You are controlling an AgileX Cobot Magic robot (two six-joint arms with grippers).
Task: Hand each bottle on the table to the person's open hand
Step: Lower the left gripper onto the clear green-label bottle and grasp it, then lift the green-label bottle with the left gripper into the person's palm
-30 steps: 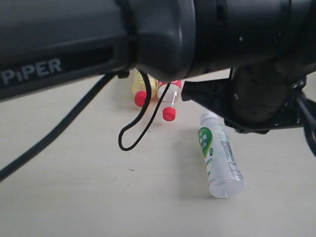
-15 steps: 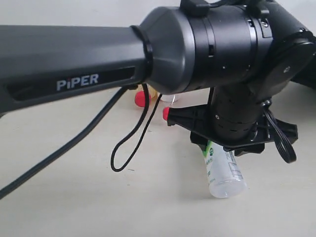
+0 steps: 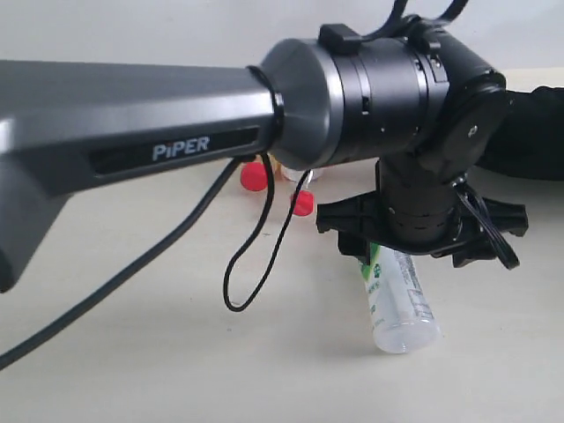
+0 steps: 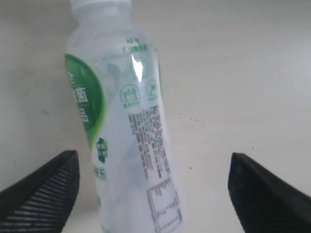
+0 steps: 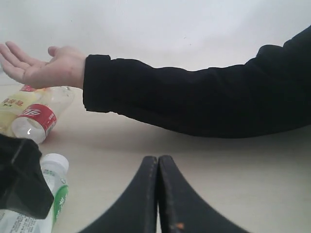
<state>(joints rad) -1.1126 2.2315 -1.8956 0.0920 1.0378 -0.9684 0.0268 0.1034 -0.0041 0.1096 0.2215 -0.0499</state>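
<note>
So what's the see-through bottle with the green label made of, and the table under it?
The bottle looks like thin clear plastic, glossy: light glints on it and the table shows through. The table looks like smooth pale wood or laminate, matte; I can't tell which.

The table (image 3: 159,361) is a flat, pale beige top filling the lower half of the exterior view, with a few tiny dark specks (image 4: 187,118) on its surface. 3 bottles lie on their sides on it. A clear white-capped bottle (image 3: 398,300) with a green-and-white label lies right of centre in the lower part of the frame, its base toward the bottom edge. Well apart from it, near the middle of the frame, a red cap (image 3: 255,176) and a second red cap (image 3: 302,204) show just beside each other. They belong to a yellow bottle (image 5: 12,108) and a clear red-labelled bottle (image 5: 41,119), which lie side by side.
</note>
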